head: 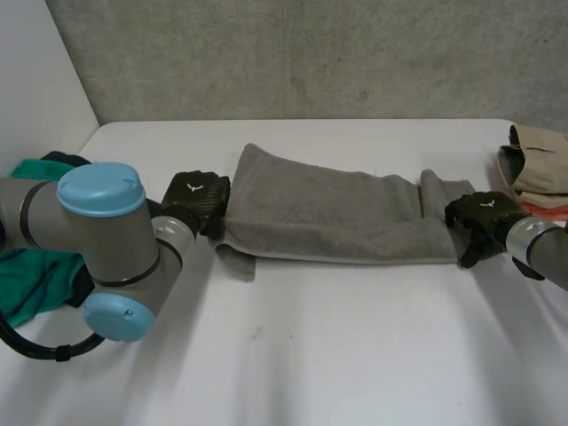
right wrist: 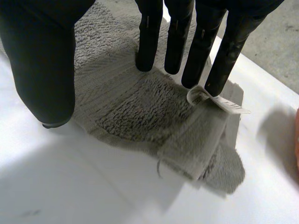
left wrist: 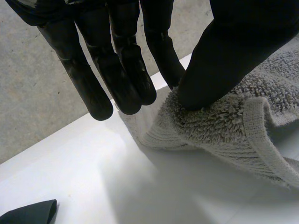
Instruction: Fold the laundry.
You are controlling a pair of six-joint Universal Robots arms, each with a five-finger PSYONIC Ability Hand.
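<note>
- We've got 1 grey towel (head: 328,213) stretched sideways across the middle of the white counter (head: 355,355), already doubled over lengthwise, with a hand at each short end.
- Left hand (head: 200,200) is at the towel's left end. In its wrist view the thumb (left wrist: 224,56) is pressed down into the terry right at the corner, while the fingers (left wrist: 121,70) hang straight just past the edge, over bare counter. So to us it's open, not curled round anything.
- Right hand (head: 479,222) is at the right end. Its fingers (right wrist: 173,37) are straight with the tips down on the cloth, and 1 of them sits on the little white care tag (right wrist: 219,102). The thumb (right wrist: 44,70) is spread wide, its tip just beside the towel's edge. Open too, pressing rather than gripping.
- That right-end corner looks a bit messy: the hem is flipped over on itself near the tag.
- Off to the side, a green garment (head: 35,275) is bunched up behind the left arm (head: 98,240).
- A folded beige piece (head: 537,160) sits at the counter's far right edge, well apart from the towel.
</note>
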